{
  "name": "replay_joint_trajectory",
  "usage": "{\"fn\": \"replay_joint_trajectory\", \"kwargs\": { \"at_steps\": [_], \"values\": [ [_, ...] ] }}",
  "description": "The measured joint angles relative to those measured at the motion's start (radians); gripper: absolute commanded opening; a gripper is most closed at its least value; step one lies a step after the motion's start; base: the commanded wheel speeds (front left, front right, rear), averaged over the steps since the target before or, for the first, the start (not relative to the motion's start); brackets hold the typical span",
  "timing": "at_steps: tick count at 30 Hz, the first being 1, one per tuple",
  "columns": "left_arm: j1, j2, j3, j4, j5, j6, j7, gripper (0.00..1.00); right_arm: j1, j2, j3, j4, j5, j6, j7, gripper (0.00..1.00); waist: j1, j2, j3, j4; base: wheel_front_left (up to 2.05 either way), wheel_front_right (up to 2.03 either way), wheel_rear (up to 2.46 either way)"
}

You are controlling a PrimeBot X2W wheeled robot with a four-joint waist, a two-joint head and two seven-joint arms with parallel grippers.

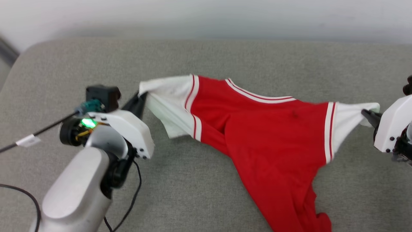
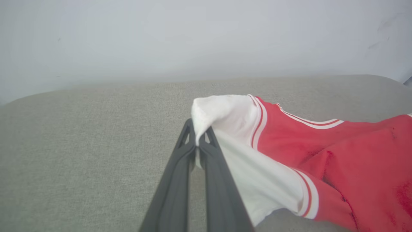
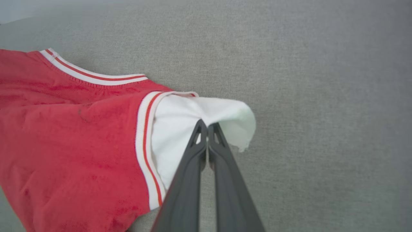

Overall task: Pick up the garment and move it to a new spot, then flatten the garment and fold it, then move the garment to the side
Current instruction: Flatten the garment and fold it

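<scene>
- The garment (image 1: 273, 135) lies across the grey cushion (image 1: 199, 51), its long axis running sleeve to sleeve between the two hands.
- The left hand (image 1: 142, 95) pinches one white sleeve (image 1: 164, 96), and the right hand (image 1: 365, 112) pinches the other (both pressed tight on cloth).
- The hem trails toward the robot.

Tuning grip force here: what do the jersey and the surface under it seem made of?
Jersey: soft matte knit, perhaps cotton or polyester; it drapes and creases, and its striped trim looks ribbed.
Surface: grey woven upholstery, matte, with a fine weave visible up close; rounded corners suggest padding.
</scene>
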Motion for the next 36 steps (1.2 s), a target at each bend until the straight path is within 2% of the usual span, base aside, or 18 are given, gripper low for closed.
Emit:
{"fn": "replay_joint_trajectory", "kwargs": {
  "at_steps": [8, 15, 25, 36],
  "values": [
    [-0.123, 0.012, 0.053, 0.069, -0.003, 0.006, -0.023, 0.0, -0.068, -0.034, 0.046, -0.007, -0.044, 0.0, -0.098, 0.0, -0.0001, 0.0, -0.107, -0.035, 0.0, 0.0, 0.0],
    [-0.303, -0.017, 0.071, 0.233, -0.004, -0.027, -0.057, 0.0, -0.194, -0.059, 0.088, 0.046, -0.068, 0.0, -0.154, 0.0, -0.0001, 0.0, -0.132, -0.065, 0.0, 0.0, 0.0],
    [-0.623, -0.033, 0.089, 0.478, 0.044, -0.054, -0.16, 0.0, -0.499, -0.089, 0.177, 0.137, -0.118, 0.0, -0.275, 0.0, 0.0, 0.0, -0.048, -0.089, 0.0, 0.0, 0.0],
    [-0.95, -0.024, 0.101, 0.603, 0.103, -0.082, -0.332, 0.0, -0.86, -0.08, 0.239, 0.26, -0.177, 0.0, -0.515, 0.0, 0.0, 0.0, 0.111, -0.12, 0.0, 0.0, 0.0]
  ]
}}
